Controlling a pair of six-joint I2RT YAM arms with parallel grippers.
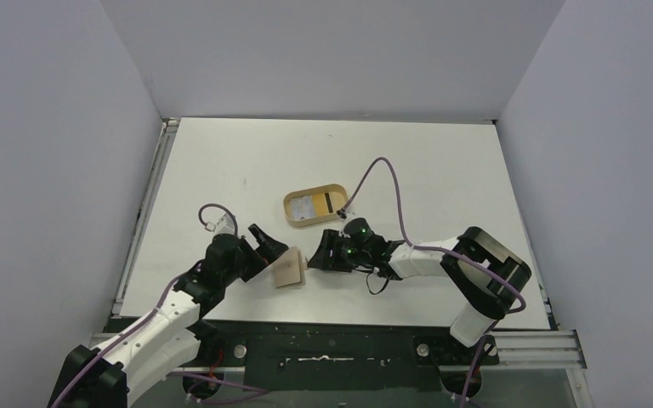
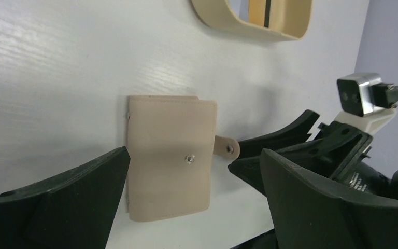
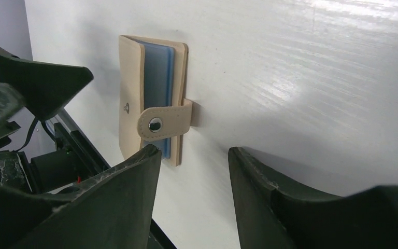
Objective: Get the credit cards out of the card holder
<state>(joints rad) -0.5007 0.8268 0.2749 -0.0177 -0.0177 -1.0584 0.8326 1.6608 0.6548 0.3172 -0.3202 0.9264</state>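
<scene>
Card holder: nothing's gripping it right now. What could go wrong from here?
1. The strap tab lies across the open edge over the credit cards; a pull could snag on it.
2. The card holder lies loose on the glossy table, so a push may just slide it.
3. The left gripper and right gripper, jaws open, flank it closely; they could collide.

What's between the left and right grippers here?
The tan card holder, strap tab unsnapped and pointing toward the right gripper; the left gripper faces its other side. The top view shows it.
</scene>
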